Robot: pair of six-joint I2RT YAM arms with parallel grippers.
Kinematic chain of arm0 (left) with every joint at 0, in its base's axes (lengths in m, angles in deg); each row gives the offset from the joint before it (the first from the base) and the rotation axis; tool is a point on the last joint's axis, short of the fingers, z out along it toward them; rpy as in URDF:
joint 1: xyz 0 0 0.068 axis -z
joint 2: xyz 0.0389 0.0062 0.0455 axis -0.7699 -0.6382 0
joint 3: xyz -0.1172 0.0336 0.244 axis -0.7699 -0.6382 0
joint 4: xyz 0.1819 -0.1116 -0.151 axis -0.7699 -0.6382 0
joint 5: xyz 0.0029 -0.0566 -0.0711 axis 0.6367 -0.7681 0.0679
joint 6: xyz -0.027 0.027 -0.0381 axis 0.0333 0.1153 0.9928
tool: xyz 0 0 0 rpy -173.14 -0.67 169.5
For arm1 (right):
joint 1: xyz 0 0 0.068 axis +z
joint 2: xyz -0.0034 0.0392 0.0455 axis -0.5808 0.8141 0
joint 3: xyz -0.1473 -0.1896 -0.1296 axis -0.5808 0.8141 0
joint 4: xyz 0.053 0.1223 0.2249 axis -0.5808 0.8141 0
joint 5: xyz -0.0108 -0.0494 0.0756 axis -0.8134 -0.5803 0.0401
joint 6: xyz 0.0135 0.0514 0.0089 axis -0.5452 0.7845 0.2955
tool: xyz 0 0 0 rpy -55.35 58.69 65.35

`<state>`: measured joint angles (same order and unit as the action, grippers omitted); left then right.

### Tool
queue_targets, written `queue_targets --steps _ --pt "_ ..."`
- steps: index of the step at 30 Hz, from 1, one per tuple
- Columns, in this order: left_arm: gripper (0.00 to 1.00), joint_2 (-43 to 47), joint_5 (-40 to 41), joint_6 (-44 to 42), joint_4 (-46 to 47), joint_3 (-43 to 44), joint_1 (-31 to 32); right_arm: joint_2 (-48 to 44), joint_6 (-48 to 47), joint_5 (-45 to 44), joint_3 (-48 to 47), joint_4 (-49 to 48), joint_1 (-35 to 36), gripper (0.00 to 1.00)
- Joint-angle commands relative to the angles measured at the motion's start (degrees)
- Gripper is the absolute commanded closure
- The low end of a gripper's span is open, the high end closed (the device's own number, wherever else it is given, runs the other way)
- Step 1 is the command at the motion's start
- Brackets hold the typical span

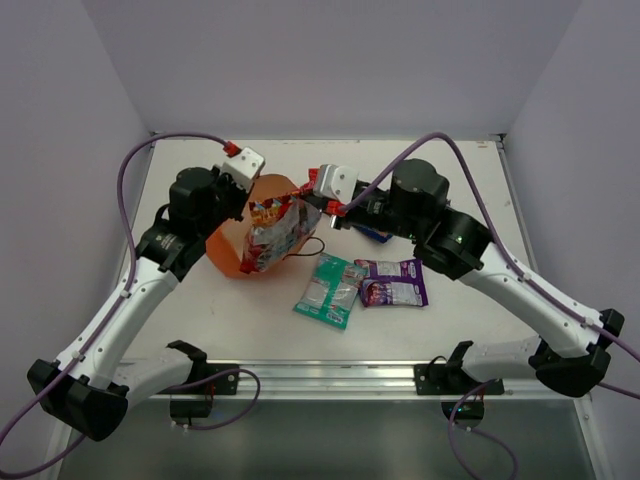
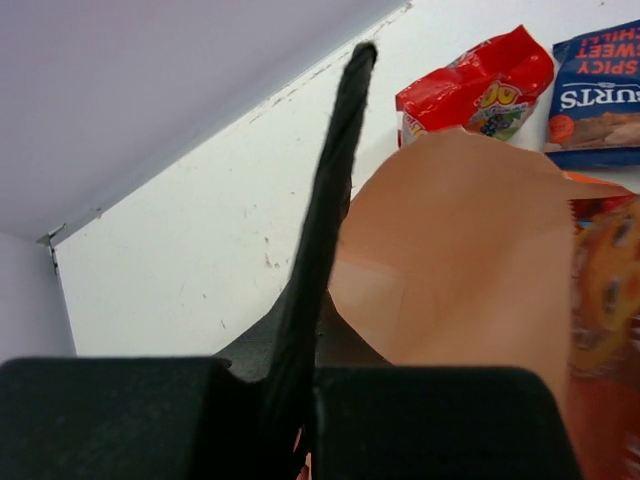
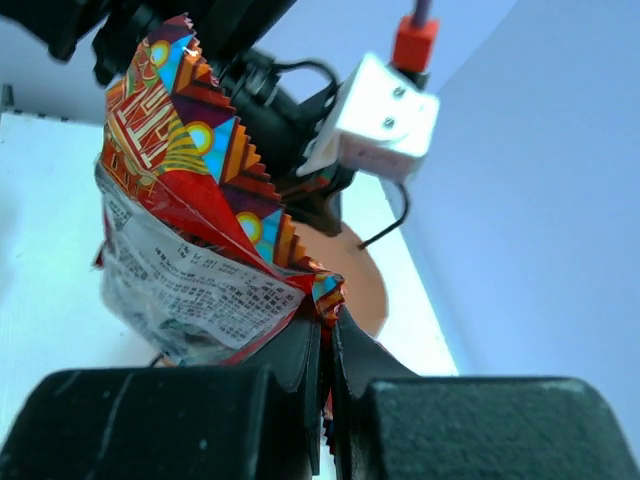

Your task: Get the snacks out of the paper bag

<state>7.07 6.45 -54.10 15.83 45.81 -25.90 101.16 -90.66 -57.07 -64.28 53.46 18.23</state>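
Observation:
The orange paper bag (image 1: 228,245) leans on the table with its mouth turned right; its pale inside (image 2: 470,260) shows in the left wrist view. My left gripper (image 1: 258,203) (image 2: 340,150) is shut on the bag's black cord handle. My right gripper (image 1: 303,205) (image 3: 328,325) is shut on the top edge of a larger red snack packet (image 1: 272,238) (image 3: 190,230) at the bag's mouth. A teal packet (image 1: 328,290) and a purple packet (image 1: 393,282) lie on the table in front. A small red packet (image 2: 475,90) and a blue-and-red one (image 2: 600,95) lie to the right of the bag.
White walls close in the table at the back and on both sides. The right arm (image 1: 450,235) reaches over the blue-and-red packet (image 1: 378,236). A metal rail (image 1: 330,378) runs along the near edge between the arm bases.

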Motion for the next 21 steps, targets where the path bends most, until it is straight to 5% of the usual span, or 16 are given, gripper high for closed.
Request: queue_targets --steps 1,12,21 --pt "1.00 0.40 4.69 1.36 3.23 0.70 -0.10 -2.84 0.82 -4.99 -9.67 -12.00 0.32 1.00" --pt "1.00 -2.77 18.48 4.97 0.68 2.54 -0.10 1.20 5.47 -14.41 -29.45 -8.40 -10.83 1.00" --pt "1.00 -4.61 21.84 12.87 -2.57 3.50 -3.79 13.31 10.65 -21.69 -30.08 -8.13 -27.53 1.00"
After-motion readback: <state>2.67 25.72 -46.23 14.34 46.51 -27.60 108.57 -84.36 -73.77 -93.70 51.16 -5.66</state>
